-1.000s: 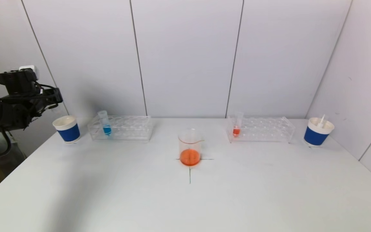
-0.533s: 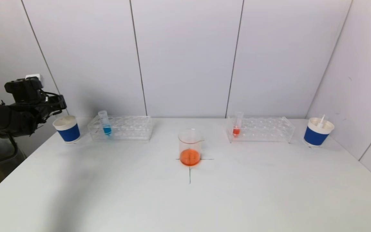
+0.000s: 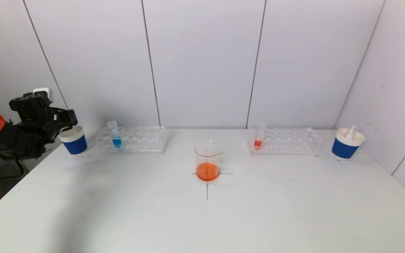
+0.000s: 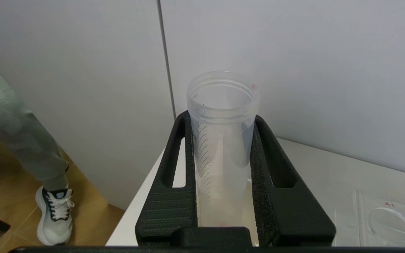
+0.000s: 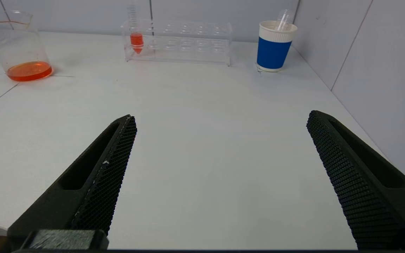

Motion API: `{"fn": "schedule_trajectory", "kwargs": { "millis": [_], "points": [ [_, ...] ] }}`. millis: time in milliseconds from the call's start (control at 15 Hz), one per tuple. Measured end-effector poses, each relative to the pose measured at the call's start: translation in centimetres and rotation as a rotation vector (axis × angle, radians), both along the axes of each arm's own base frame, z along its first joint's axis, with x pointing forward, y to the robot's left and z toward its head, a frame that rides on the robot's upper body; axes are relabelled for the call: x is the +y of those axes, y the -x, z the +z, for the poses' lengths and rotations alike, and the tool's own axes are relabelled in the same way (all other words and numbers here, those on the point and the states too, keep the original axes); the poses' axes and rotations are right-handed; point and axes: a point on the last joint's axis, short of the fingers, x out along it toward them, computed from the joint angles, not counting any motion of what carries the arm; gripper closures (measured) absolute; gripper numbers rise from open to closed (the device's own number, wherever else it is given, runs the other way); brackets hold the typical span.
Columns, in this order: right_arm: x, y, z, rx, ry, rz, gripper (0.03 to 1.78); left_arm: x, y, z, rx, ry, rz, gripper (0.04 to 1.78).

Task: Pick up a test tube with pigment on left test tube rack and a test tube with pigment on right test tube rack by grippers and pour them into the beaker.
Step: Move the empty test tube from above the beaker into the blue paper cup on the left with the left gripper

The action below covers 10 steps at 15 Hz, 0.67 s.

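**Left tool holds an empty tube over the left paper cup; right tool waits with fingers spread**

The left tool [image 3: 69, 119] is at the far left edge of the tabletop [image 3: 202, 218], clenched on an empty clear test tube [image 4: 223, 140]. In the left wrist view the tube sits between the two black fingers [image 4: 174, 175], its threaded open mouth pointing away from the wrist. It seems to hold no liquid, though a faint pink trace on its wall is hard to make out. From the head view the tool hangs just above the rim of the left blue paper cup [image 3: 73, 140].

The left test tube rack [image 3: 132, 140] stands just beside that cup and holds one upright tube with blue pigment [image 3: 114, 135] near its left end. The beaker [image 3: 207, 161] stands at the middle of the tabletop on a drawn cross mark [image 3: 207, 186], with orange liquid in its bottom. The right test tube rack [image 3: 284, 141] holds one upright tube with red pigment [image 3: 259, 136] at its left end. A right blue paper cup [image 3: 347, 144] stands near the rack's right end, with a clear tube [image 3: 351, 131] leaning inside it.

The right tool [image 5: 220, 140] is released, fingers spread wide, high over bare tabletop on the near side, well apart from the rack and beaker. It is outside the head view.
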Motion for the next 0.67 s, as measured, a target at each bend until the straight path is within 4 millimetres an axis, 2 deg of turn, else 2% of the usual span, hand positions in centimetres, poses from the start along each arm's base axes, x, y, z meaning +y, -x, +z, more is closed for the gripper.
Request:
{"fn": "schedule_trajectory", "kwargs": {
  "millis": [667],
  "points": [
    [0.0,0.0,0.0,0.000,0.000,0.000,0.05,-0.8,1.0,-1.7,0.010,0.002,-0.018,1.37]
  ]
}}
